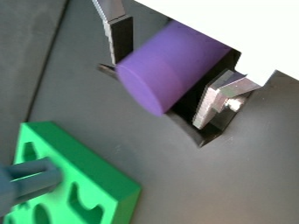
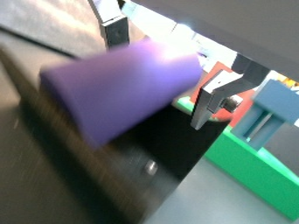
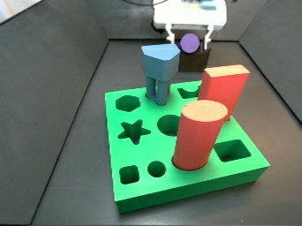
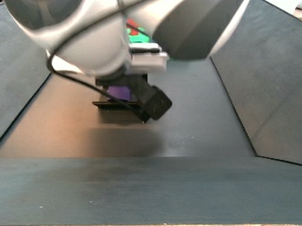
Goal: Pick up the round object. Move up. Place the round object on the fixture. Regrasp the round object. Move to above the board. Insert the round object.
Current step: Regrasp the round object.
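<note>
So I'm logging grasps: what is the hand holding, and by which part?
Nothing: the open hand straddles the purple round object across its curved sides, fingers either side, above the fixture.

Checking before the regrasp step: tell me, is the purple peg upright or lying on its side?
On its side. The round object lies horizontally between the gripper fingers, over the fixture.

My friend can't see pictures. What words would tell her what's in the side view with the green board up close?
The gripper is open, with the round object, a purple cylinder, between its fingers beyond the far side of the board. On the green board stand a blue peg, a red cylinder and a red block.
</note>
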Motion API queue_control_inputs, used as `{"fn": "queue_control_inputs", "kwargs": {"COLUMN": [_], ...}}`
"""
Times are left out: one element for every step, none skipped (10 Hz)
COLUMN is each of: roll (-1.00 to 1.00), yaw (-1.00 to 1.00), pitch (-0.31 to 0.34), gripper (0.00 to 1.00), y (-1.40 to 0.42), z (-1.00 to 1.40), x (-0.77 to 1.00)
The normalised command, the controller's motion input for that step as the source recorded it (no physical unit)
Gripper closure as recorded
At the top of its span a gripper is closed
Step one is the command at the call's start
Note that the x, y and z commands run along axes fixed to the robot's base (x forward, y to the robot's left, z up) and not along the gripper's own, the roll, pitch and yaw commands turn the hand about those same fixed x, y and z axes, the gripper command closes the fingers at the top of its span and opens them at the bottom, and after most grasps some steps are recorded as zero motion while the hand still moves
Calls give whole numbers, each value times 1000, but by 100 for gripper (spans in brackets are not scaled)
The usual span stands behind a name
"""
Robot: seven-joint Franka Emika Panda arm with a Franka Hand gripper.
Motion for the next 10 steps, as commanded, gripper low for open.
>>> {"fn": "queue_control_inputs", "kwargs": {"roll": [-5, 26, 43, 54, 55, 57, 52, 1000, 1000, 1000], "yaw": [8, 2, -5, -13, -14, -21, -30, 20, 20, 19], "pitch": [46, 46, 52, 59, 63, 63, 56, 58, 55, 45], "gripper": [0, 0, 0, 0, 0, 0, 0, 0, 0, 0], "y": [2, -2, -1, 3, 2, 4, 4, -819, -765, -635], "z": [1000, 1000, 1000, 816, 696, 452, 197, 830, 749, 623], "x": [-22, -30, -35, -36, -37, -27, -24, -125, -110, -123]}}
